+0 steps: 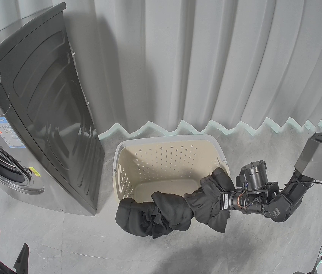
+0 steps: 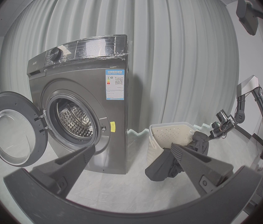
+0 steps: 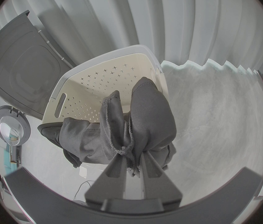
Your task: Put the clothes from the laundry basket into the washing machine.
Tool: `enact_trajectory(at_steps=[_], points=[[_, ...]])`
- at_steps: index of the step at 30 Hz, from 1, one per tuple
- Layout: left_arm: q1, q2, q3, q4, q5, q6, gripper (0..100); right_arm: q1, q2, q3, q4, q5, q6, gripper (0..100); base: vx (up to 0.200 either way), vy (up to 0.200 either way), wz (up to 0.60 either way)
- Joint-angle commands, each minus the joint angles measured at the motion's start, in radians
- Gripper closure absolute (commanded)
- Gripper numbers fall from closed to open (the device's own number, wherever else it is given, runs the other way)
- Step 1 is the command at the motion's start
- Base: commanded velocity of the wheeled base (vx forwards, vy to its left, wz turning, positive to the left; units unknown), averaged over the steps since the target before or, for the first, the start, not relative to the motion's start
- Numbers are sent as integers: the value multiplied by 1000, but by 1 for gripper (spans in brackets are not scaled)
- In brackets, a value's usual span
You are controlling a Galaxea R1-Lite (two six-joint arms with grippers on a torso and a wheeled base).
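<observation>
Right wrist view showed the right tool (image 3: 131, 154) pinched nearly closed on a fold of a dark grey garment (image 3: 150, 115), the cloth bunched up between and over its two fingers (image 3: 116, 168). From where I stood that tool sat at the near right corner of the basket (image 3: 84, 87), reaching in from the right, level with the rim. The garment ran away from it in a twisted roll along the basket's near edge. Its far end hung down outside the near left corner, and I could not tell if it touched the floor (image 1: 168, 255). Part of the cloth near the tool rose above the rim in a rounded lump.

The basket was cream inside with a white rim and small star-shaped holes in its walls. It stood on the pale floor just to the right of the washer (image 2: 116, 125), close to its side panel but not touching it. A white pleated curtain (image 1: 206, 58) hung behind both.

The left tool (image 2: 132, 147) was spread wide with nothing in it, held low in front of the washer and well apart from the basket. The washer's round door (image 2: 13, 128) was swung fully open, and the steel drum (image 2: 74, 119) showed through the opening.
</observation>
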Motion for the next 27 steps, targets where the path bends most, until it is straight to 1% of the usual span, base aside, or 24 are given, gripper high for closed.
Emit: enact_trajectory(at_steps=[1, 6, 10, 11, 13, 15, 16, 17, 19, 20, 21, 22, 24, 25, 26, 27], points=[[2, -16, 15, 0, 0, 0, 0, 5, -15, 12, 1, 1, 8, 100, 0, 0, 0], [0, -16, 15, 0, 0, 0, 0, 29, -70, 61, -5, 1, 14, 100, 0, 0, 0], [2, -16, 15, 0, 0, 0, 0, 60, -136, 102, -5, 1, 37, 100, 0, 0, 0], [2, -16, 15, 0, 0, 0, 0, 82, -190, 125, -5, 1, 50, 100, 0, 0, 0], [2, -16, 15, 0, 0, 0, 0, 94, -230, 141, -3, 1, 60, 100, 0, 0, 0], [0, -16, 15, 0, 0, 0, 0, 131, -326, 179, -5, 1, 84, 100, 0, 0, 0], [0, -16, 15, 0, 0, 0, 0, 131, -326, 179, -5, 1, 84, 100, 0, 0, 0], [0, -16, 15, 0, 0, 1, 0, 164, -400, 210, -8, 1, 103, 100, 0, 0, 0], [0, -16, 15, 0, 0, 1, 0, 195, -464, 231, -8, 0, 118, 100, 0, 0, 0], [0, -16, 15, 0, 0, 1, 0, 230, -533, 248, -7, -5, 130, 100, 0, 0, 0], [0, -16, 15, 0, 0, 1, 0, 250, -578, 259, -7, -13, 135, 100, 0, 0, 0], [0, -16, 15, 0, 0, 1, 0, 255, -590, 264, -7, -16, 135, 100, 0, 0, 0], [0, -16, 15, 0, 0, 1, 0, 298, -684, 280, -5, -69, 129, 100, 0, 0, 0], [0, -16, 15, 0, 0, 0, 0, 312, -713, 279, -5, -88, 124, 100, 0, 0, 0], [0, -16, 15, 0, 0, 0, 0, 319, -734, 276, -7, -98, 120, 100, 0, 0, 0], [0, -16, 15, 0, 0, 1, 0, 319, -760, 270, -5, -98, 115, 100, 0, 0, 0]])
